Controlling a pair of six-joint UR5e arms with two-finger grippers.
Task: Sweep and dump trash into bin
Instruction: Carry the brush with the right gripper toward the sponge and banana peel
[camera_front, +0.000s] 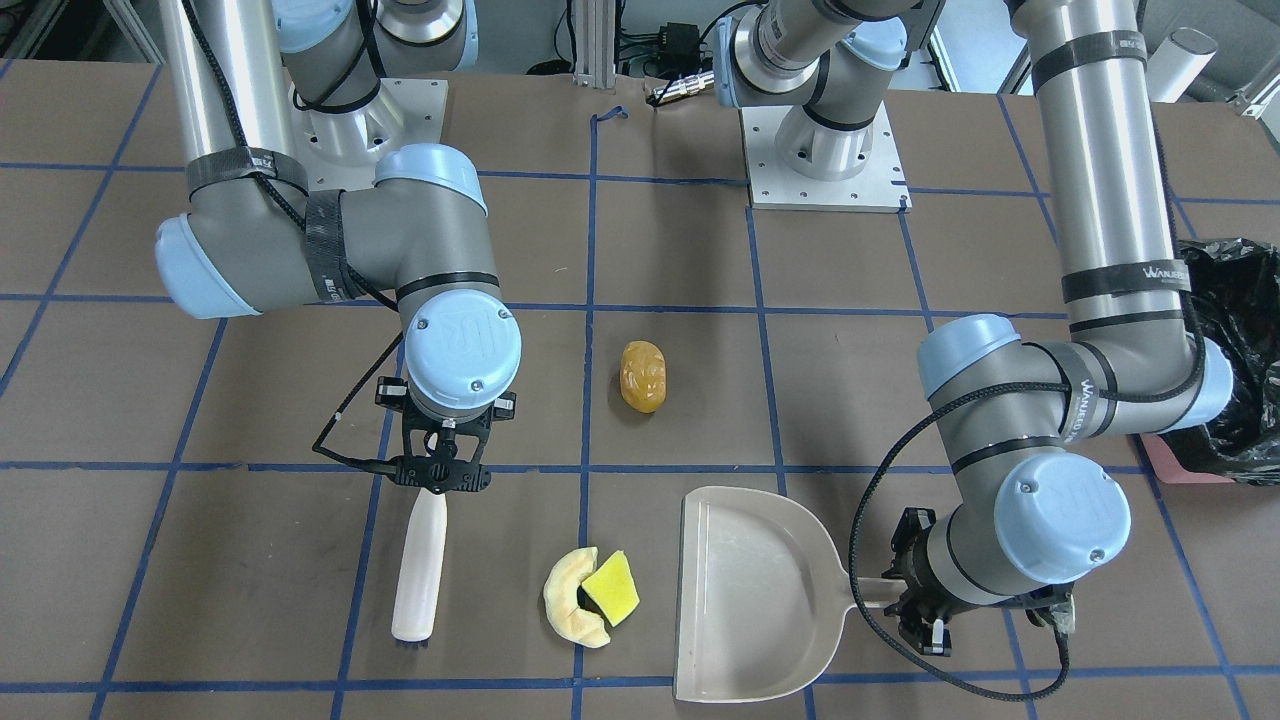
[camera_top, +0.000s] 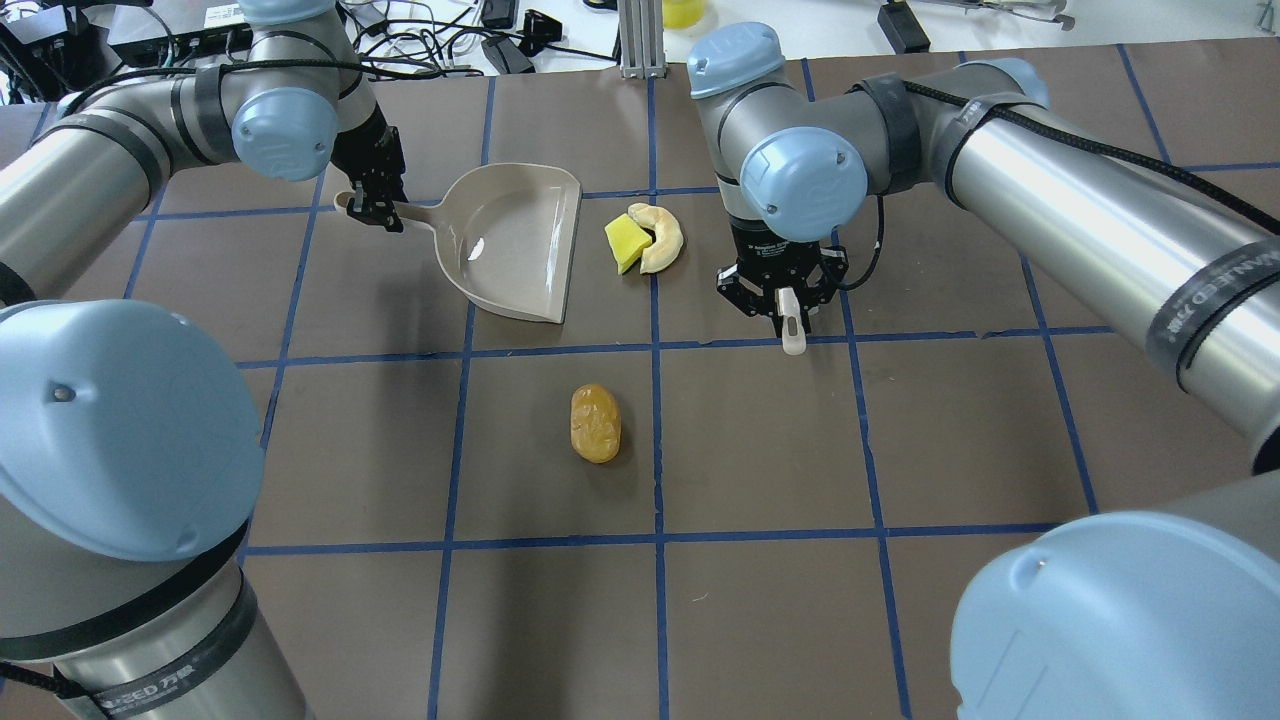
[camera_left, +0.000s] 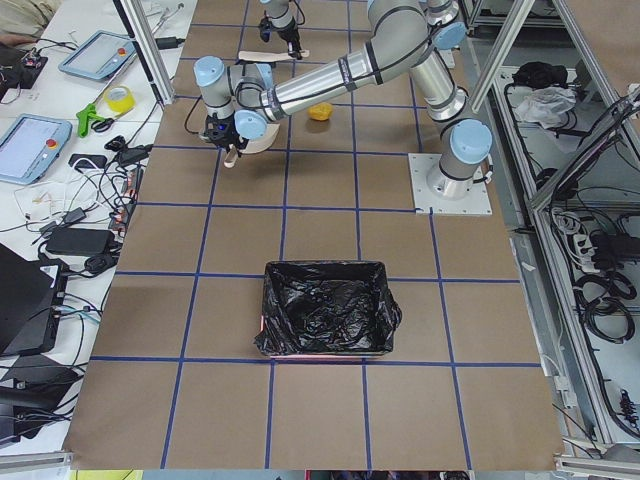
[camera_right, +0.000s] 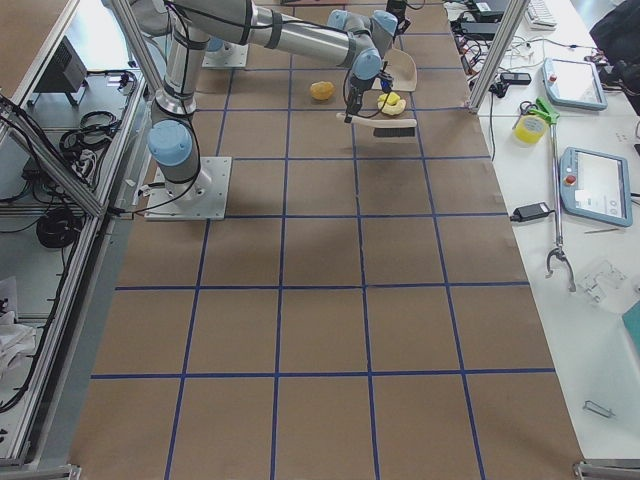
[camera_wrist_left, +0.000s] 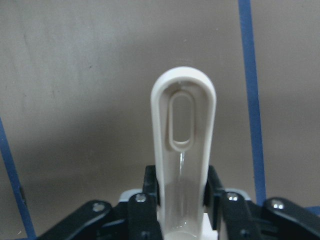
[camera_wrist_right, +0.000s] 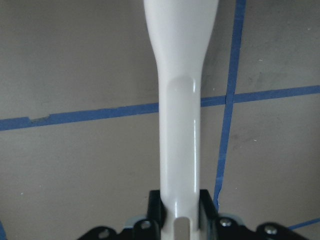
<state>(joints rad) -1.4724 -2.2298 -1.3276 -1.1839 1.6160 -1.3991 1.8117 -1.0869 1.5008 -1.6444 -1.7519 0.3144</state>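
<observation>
Trash lies in three pieces on the tabletop (camera_front: 250, 600), none of it inside the dustpan (camera_front: 750, 600). The cream crescent (camera_front: 568, 600) and the yellow-green wedge (camera_front: 612, 588) touch each other, the wedge nested in the crescent's curve; the pair sits between the brush (camera_front: 420, 570) and the dustpan's open lip, just beside that lip. The orange-brown blob (camera_front: 643, 375) lies alone, nearer the robot's base and apart from the pair and both tools.

Left gripper (camera_front: 905, 592) is closed on the dustpan's handle; the left wrist view shows the slotted handle end clamped between the fingers (camera_wrist_left: 145, 210). The pan rests with its open lip turned toward the crescent and wedge.

Right gripper (camera_front: 440, 478) is closed on the brush's handle near its end; the right wrist view shows the pale handle running straight out from between the fingers (camera_wrist_right: 155, 210). The brush points away from the robot's base, dark bristles at its far end; whether the bristles touch the tabletop cannot be told.

Bin (camera_left: 325, 310) – pink, lined with a crinkled black bag – stands toward the tabletop's end on the robot's left, well apart from dustpan and trash; in the front-facing view the left arm partly hides it.
</observation>
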